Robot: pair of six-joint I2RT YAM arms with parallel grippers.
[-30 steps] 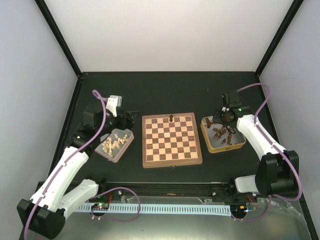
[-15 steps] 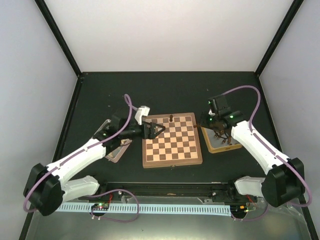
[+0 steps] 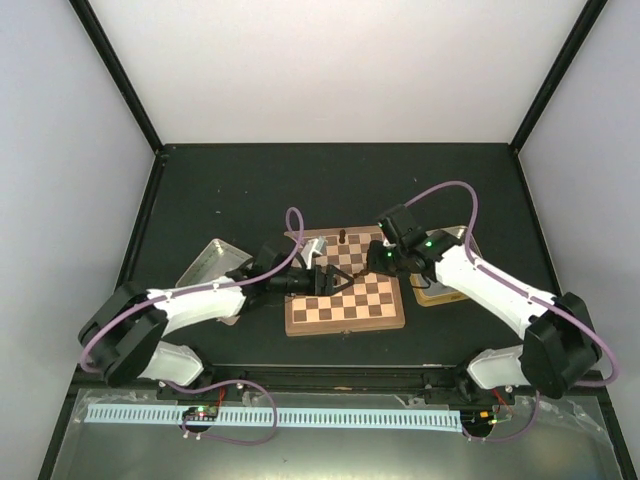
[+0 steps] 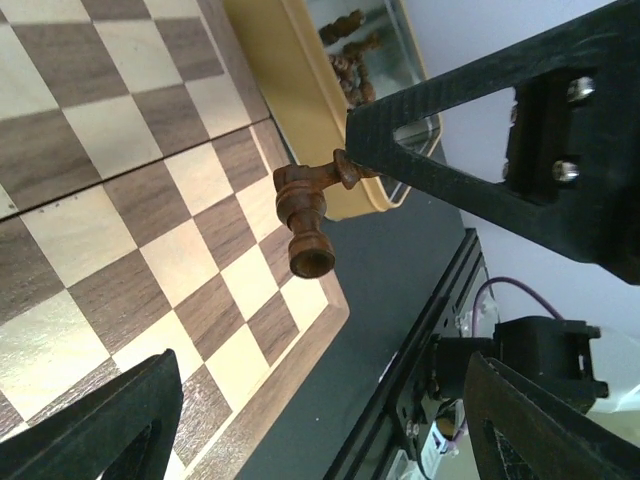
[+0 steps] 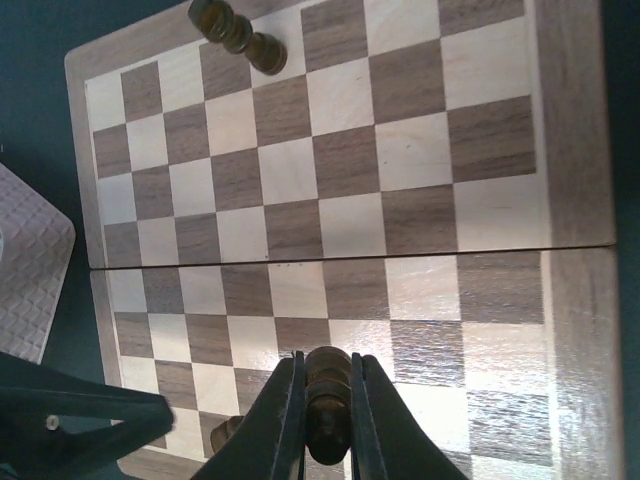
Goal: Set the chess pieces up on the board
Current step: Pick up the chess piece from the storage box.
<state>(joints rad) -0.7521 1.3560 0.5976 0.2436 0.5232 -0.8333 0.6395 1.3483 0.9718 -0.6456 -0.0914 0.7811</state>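
Observation:
The board (image 3: 345, 300) lies mid-table. One dark chess piece (image 3: 343, 237) stands on its far row and shows at the top of the right wrist view (image 5: 236, 31). My right gripper (image 3: 373, 262) hovers over the board's right half, shut on another dark piece (image 5: 328, 398). In the left wrist view that held piece (image 4: 305, 218) hangs sideways from the right gripper's black finger, above the board (image 4: 120, 180). My left gripper (image 3: 338, 280) reaches in from the left over the board's middle. Its fingers (image 4: 100, 430) stand wide open (image 4: 320, 430) with nothing between them.
A yellow tray (image 4: 300, 120) holding more dark pieces (image 4: 345, 55) sits right of the board, partly under the right arm (image 3: 440, 292). A grey metal tray (image 3: 205, 260) lies left of the board, under the left arm. The table's black front rail (image 3: 340, 378) runs near the arm bases.
Both arms swung inward from their trays to above the board. The right gripper carried a dark piece along. The left gripper came in with nothing held, its fingers slightly narrower.

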